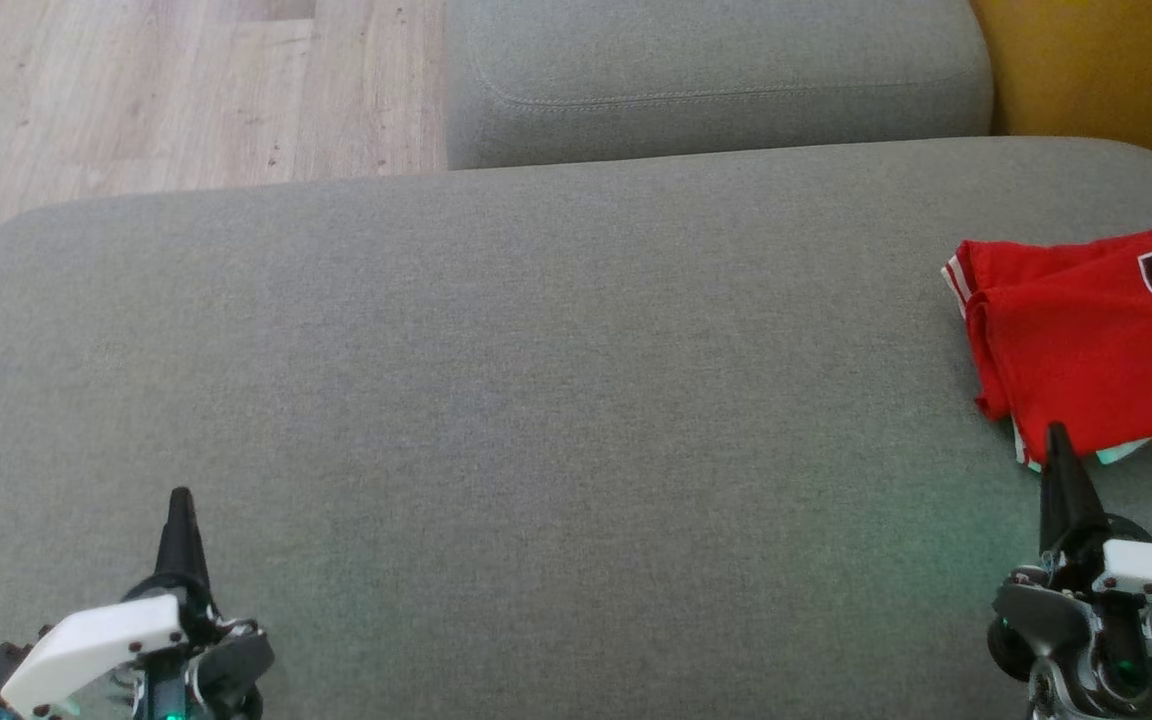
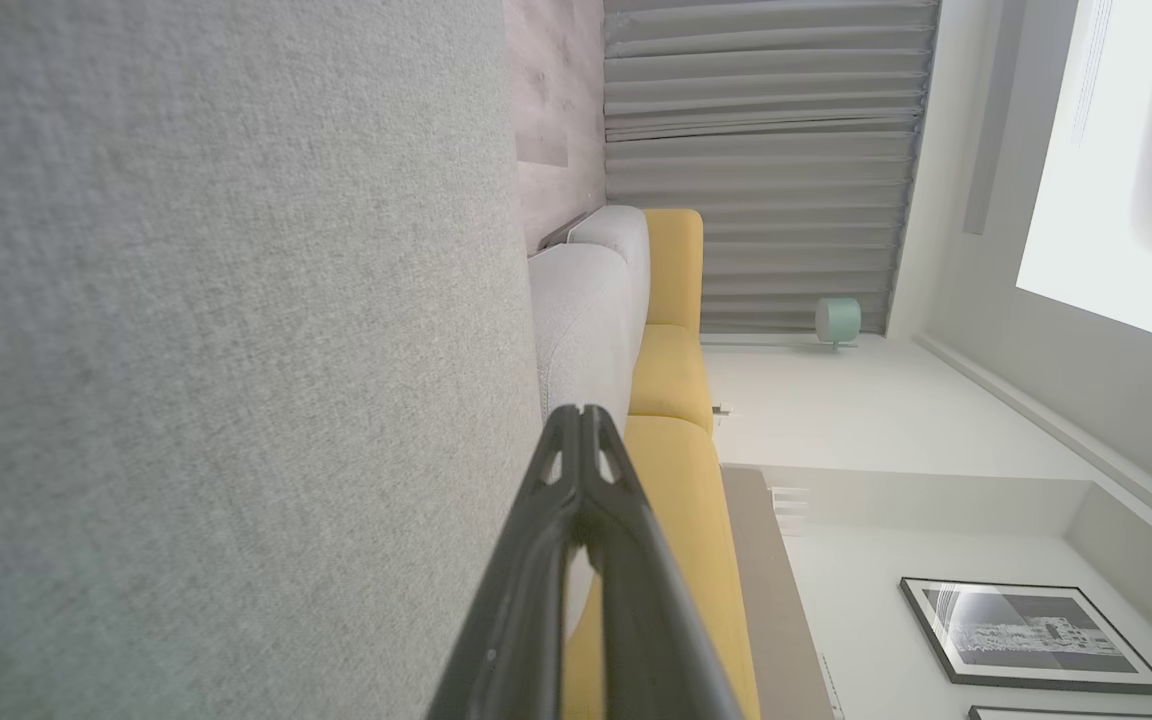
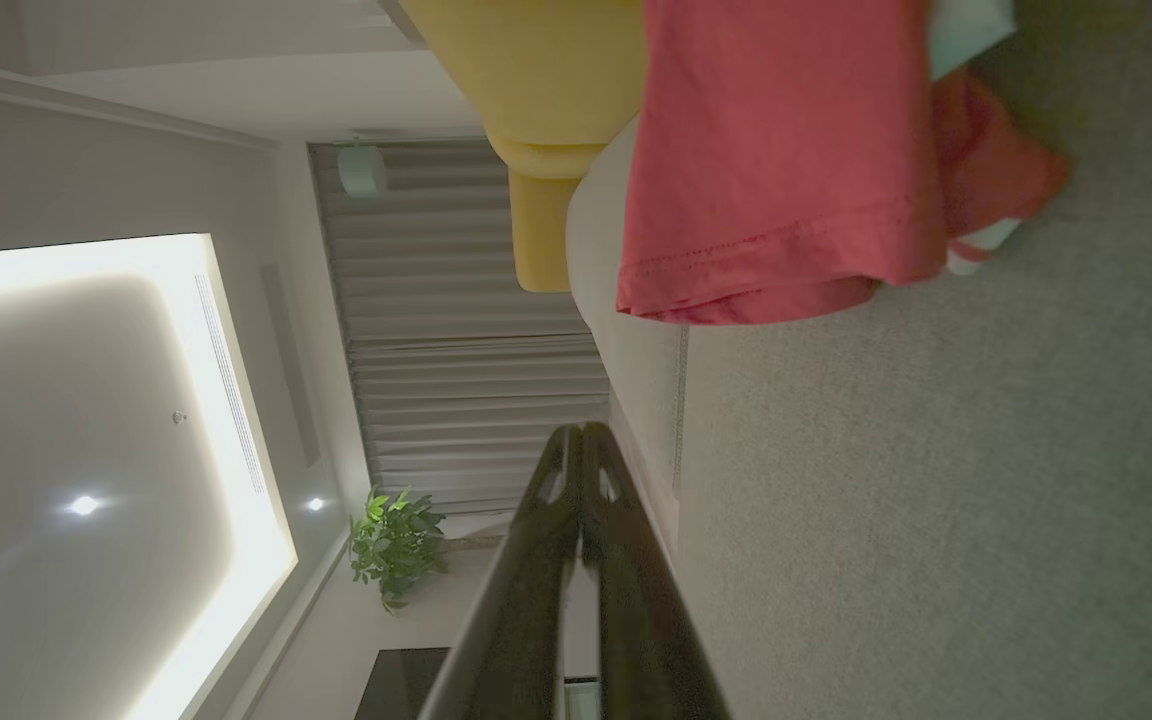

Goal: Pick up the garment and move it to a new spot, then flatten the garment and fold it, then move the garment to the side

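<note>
A folded red jersey (image 1: 1086, 335) with black-and-white numerals and white trim lies at the right edge of the grey couch seat (image 1: 556, 400). In the right wrist view the red jersey (image 3: 786, 150) fills the upper middle, lying on the cushion. My right gripper (image 1: 1057, 432) is shut with nothing in it, its tip just at the jersey's near edge; its fingertips (image 3: 581, 435) meet in the wrist view. At the lower left my left gripper (image 1: 179, 497) is shut and empty over bare cushion, far from the jersey; its fingertips (image 2: 581, 415) are pressed together.
A second grey cushion (image 1: 716, 80) lies beyond the seat. Wooden floor (image 1: 166, 90) shows at the top left, and a yellow couch (image 1: 1106, 70) at the top right. The yellow couch (image 2: 676, 440) and curtains (image 2: 766, 150) appear in the left wrist view.
</note>
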You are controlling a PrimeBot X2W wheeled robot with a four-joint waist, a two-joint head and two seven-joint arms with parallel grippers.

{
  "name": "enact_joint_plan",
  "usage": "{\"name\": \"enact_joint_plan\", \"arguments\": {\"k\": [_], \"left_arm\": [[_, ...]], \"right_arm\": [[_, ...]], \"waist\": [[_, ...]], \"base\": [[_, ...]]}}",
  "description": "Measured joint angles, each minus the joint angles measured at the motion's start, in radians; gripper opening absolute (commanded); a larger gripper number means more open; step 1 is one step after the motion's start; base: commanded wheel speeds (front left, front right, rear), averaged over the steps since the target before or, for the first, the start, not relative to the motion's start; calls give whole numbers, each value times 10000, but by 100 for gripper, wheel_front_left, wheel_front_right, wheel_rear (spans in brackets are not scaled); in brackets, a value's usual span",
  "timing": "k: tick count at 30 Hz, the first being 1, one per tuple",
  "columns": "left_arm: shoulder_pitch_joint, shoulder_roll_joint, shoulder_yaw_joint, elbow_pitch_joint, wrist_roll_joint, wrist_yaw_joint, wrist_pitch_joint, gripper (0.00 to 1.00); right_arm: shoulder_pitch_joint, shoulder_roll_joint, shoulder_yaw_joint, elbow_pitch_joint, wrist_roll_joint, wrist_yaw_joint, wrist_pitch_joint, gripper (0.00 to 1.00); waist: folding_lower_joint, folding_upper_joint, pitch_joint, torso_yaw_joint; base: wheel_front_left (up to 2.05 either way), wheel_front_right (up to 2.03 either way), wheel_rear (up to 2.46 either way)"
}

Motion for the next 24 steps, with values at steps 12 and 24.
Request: {"name": "enact_joint_plan", "arguments": {"k": [12,24], "left_arm": [[-9,-13,2,0,0,0,2,0],[-9,-19,10,0,2,0,42,0]], "right_arm": [[2,0,-27,0,2,0,4,0],[2,2,-56,0,0,0,15,0]], "waist": [[0,0,0,0],[0,0,0,0]], "base": [[0,0,0],[0,0,0]]}}
